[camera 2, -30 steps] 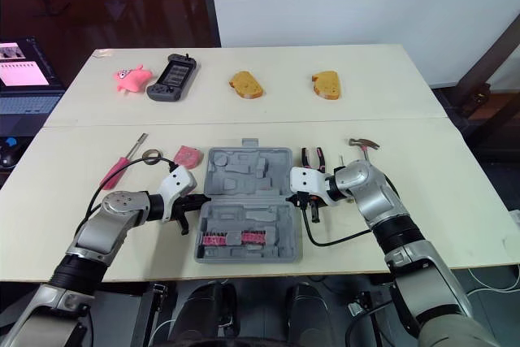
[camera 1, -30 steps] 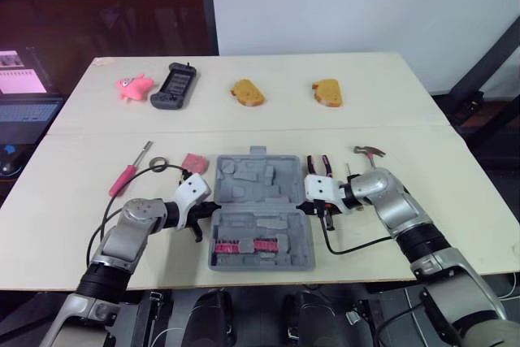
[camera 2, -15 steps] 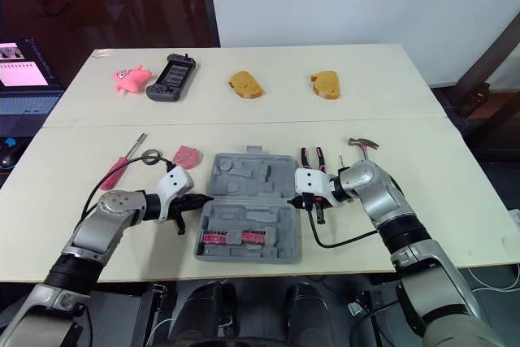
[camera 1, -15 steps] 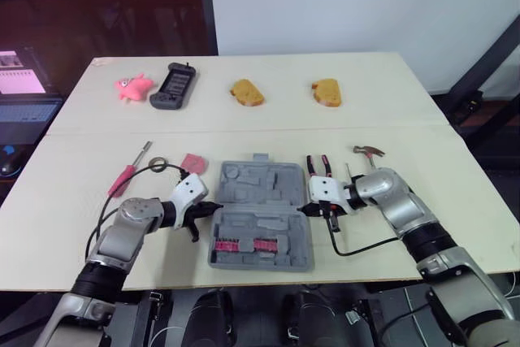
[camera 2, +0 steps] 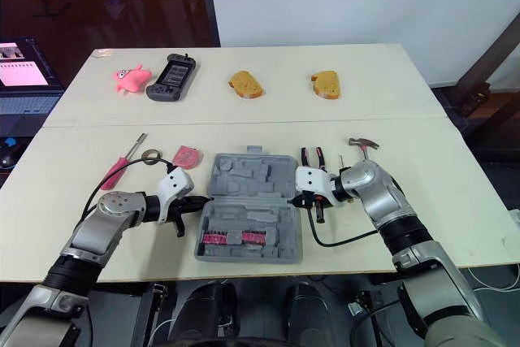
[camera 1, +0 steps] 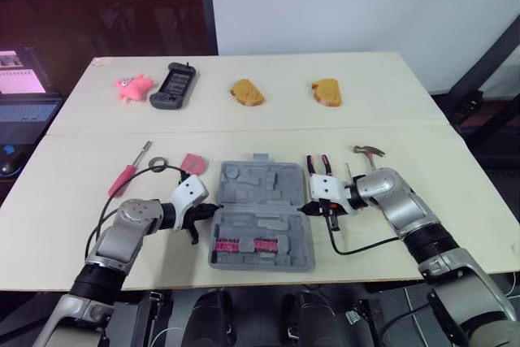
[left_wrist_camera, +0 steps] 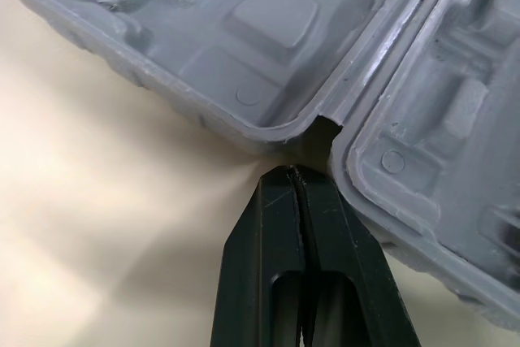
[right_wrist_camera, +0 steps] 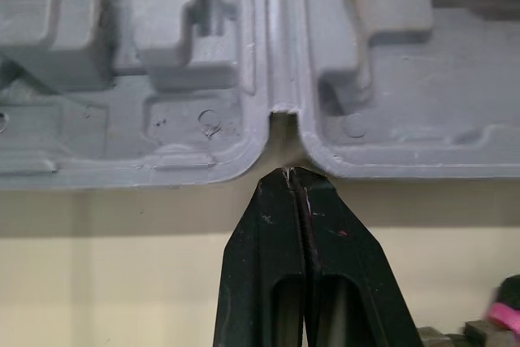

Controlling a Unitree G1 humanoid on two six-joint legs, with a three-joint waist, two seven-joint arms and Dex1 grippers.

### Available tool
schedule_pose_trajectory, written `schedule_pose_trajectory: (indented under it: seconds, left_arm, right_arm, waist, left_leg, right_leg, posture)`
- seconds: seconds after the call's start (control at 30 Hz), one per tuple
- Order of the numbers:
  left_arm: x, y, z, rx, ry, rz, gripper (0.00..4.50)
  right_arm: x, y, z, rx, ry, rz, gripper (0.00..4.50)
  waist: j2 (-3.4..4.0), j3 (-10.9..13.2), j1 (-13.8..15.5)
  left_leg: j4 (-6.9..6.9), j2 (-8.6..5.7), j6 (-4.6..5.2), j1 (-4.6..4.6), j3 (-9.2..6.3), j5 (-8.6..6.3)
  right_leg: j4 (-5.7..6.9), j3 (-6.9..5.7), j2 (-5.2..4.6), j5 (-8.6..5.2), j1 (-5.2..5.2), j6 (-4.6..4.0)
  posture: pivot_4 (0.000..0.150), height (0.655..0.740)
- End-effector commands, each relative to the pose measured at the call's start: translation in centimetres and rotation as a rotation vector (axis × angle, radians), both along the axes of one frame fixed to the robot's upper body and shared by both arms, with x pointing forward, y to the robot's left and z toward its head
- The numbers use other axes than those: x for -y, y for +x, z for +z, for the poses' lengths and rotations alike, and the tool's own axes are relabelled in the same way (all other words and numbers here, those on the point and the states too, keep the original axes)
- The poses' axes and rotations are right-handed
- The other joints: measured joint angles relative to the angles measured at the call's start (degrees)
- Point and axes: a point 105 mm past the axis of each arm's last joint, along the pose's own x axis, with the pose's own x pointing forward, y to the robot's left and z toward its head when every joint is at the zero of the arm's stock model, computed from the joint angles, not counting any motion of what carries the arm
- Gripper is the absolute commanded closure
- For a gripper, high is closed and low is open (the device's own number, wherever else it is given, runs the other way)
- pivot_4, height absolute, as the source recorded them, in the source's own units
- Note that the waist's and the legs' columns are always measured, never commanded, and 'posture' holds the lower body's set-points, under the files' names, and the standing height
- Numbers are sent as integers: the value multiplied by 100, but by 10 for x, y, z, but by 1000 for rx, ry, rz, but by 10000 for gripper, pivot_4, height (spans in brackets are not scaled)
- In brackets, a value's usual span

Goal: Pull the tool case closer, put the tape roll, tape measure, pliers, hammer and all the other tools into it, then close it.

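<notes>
Starting on your left, the red-handled screwdriver (camera 1: 130, 170), the small tape roll (camera 1: 158, 165) and the pink tape measure (camera 1: 193, 163) lie loose on the table (camera 1: 65, 201), none of them packed yet. Next comes your left gripper (left_wrist_camera: 294, 172), its fingers pressed together with nothing between them and the tip nosed into the hinge notch on the case's left side. The tool case (camera 1: 260, 213) lies open and flat in the middle near the front edge, between both arms, with a pink-and-red bit set in the near half. It looks like hollow moulded plastic, so expect it to be light, stiff and quick to skate on this smooth top. The two halves can fold at the hinge, so drag from both notches evenly, or take the rim wall if you want a real pinch. Your right gripper (right_wrist_camera: 288, 172) mirrors the left, fingers together at the right-hand notch. Just beyond it sit the pliers (camera 1: 318, 165), then the hammer (camera 1: 370, 152), which is probably the heaviest piece, so grip it near the head.
</notes>
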Motion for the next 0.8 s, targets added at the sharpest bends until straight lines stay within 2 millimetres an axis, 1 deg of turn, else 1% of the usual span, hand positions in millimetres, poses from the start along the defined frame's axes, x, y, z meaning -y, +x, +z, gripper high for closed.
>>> schedule_pose_trajectory:
  seconds: [0.03, 0.33, 0.5, 0.67, 0.8]
  left_arm:
    - [12, -6, 3, -9, -31, -43, 45000]
    - [23, -17, -1, -43, -59, -72, 45000]
    - [21, -21, -2, -47, -56, -64, 45000]
    - [16, -35, -5, -79, -55, -54, 45000]
    - [12, -43, -8, -94, -57, -29, 45000]
  right_arm:
    - [-2, -1, 13, 38, 18, 7, 44515]
    - [-8, -10, 11, 18, 28, 17, 44515]
    - [-11, -15, 8, 4, 33, 23, 44515]
    - [-17, -24, 5, -30, 54, 25, 44515]
    - [-16, -34, 1, -63, 54, 19, 44515]
  waist:
    - [0, 0, 3]
    - [0, 0, 0]
    - [0, 0, -2]
    - [0, 0, -7]
    - [0, 0, -6]
  left_leg:
    - [0, 0, 0, 0, 0, 0]
    - [0, 0, 13, -1, -2, -7]
    - [0, 0, 17, -1, -2, -10]
    - [-1, 0, 30, 0, -4, -18]
    - [-1, 1, 31, 0, -6, -19]
  right_leg:
    - [0, 0, 0, 0, 0, 0]
    - [-2, 0, 0, 0, 0, 0]
    - [-2, 0, 0, 0, 0, 0]
    - [-3, 0, 0, -1, 0, -1]
    - [-4, 0, 0, -1, 0, -1]
  posture:
    - [1500, 7188]
    - [1500, 7188]
    - [1500, 7188]
    - [1500, 7188]
    - [1500, 7188]
